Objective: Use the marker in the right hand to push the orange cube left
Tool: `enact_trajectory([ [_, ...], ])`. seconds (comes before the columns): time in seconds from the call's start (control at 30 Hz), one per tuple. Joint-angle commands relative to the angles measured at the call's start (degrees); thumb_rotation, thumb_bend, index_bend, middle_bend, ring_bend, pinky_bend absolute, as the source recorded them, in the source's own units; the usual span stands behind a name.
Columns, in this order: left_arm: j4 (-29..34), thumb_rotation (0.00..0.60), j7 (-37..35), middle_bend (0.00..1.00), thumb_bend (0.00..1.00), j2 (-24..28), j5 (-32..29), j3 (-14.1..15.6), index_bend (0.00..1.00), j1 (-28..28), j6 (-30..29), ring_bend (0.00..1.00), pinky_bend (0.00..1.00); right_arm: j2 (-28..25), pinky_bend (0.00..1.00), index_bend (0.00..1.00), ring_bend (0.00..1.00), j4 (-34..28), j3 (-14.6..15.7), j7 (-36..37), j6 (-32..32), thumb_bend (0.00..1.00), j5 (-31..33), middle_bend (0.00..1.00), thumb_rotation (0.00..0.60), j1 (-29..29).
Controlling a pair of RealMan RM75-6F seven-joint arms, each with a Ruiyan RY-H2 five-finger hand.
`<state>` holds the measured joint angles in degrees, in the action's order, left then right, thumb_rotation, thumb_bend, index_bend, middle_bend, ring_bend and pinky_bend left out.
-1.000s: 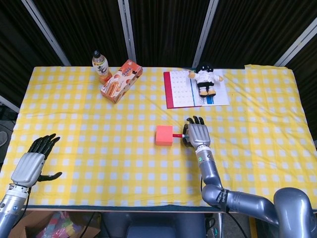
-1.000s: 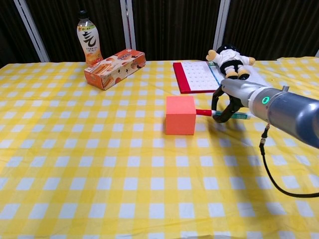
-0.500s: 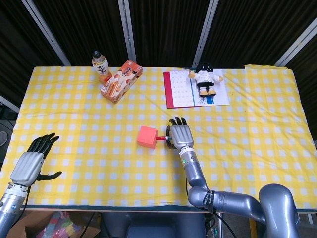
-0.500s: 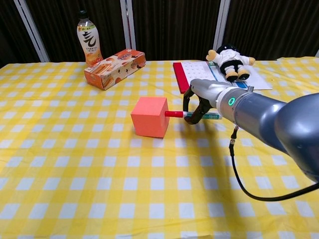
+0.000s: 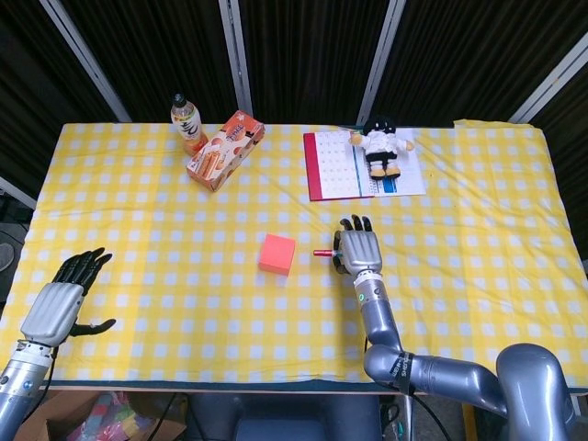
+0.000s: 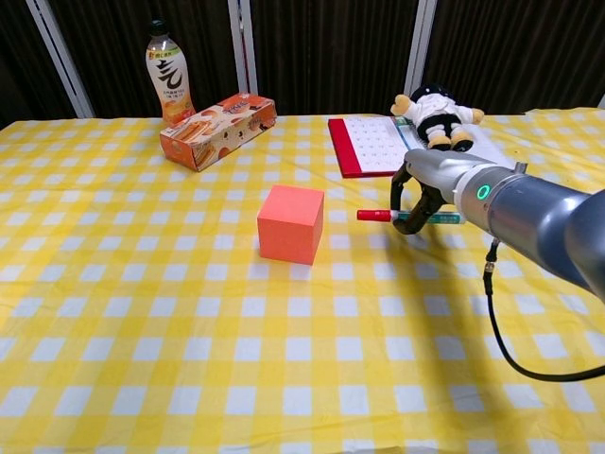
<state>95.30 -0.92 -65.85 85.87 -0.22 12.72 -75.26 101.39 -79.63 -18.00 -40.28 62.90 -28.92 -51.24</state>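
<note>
The orange cube (image 5: 277, 254) (image 6: 291, 224) sits on the yellow checked cloth near the table's middle. My right hand (image 5: 357, 251) (image 6: 422, 196) is to the right of it and grips a marker (image 5: 323, 252) (image 6: 377, 216) whose red cap points left at the cube. A clear gap separates the cap from the cube's right face. My left hand (image 5: 62, 302) rests open near the table's front left edge, seen only in the head view.
A drink bottle (image 5: 186, 120) and a snack box (image 5: 225, 150) stand at the back left. A calendar (image 5: 344, 163) with a plush toy (image 5: 383, 145) on it lies at the back right.
The right hand has drawn back to the right with the marker, breaking contact with the cube. The cube stays left of where it was a second ago. The left hand is unchanged.
</note>
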Motion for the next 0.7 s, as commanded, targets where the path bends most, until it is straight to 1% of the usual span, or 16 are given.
enact_trajectory([
  [0.03,0.1,0.600,0.0,0.00,0.00,0.1,-0.1,-0.1,0.00,0.0,0.0,0.00,0.00,0.1,0.00,0.58,0.00,0.0,-0.2,-0.2,0.1,0.54,0.2,0.18,0.600,-0.1],
  [0.23,0.0,0.600,-0.1,0.00,0.00,0.1,0.2,0.1,0.00,0.1,0.1,0.00,0.00,1.9,0.00,0.58,0.00,1.2,-1.3,-1.2,0.1,0.53,0.9,0.18,0.600,-1.6],
  [0.47,-0.1,0.600,-1.3,0.00,0.00,0.4,0.5,0.0,0.00,0.3,0.2,0.00,0.00,5.5,0.00,0.58,0.00,3.5,-3.4,-2.3,-0.7,0.53,2.4,0.18,0.600,-4.5],
  [0.7,-0.6,0.600,-1.5,0.00,0.00,0.3,1.4,0.4,0.00,0.2,-0.2,0.00,0.00,9.1,0.00,0.58,0.00,6.3,-4.1,-3.1,-1.7,0.54,2.0,0.18,0.600,-7.3],
])
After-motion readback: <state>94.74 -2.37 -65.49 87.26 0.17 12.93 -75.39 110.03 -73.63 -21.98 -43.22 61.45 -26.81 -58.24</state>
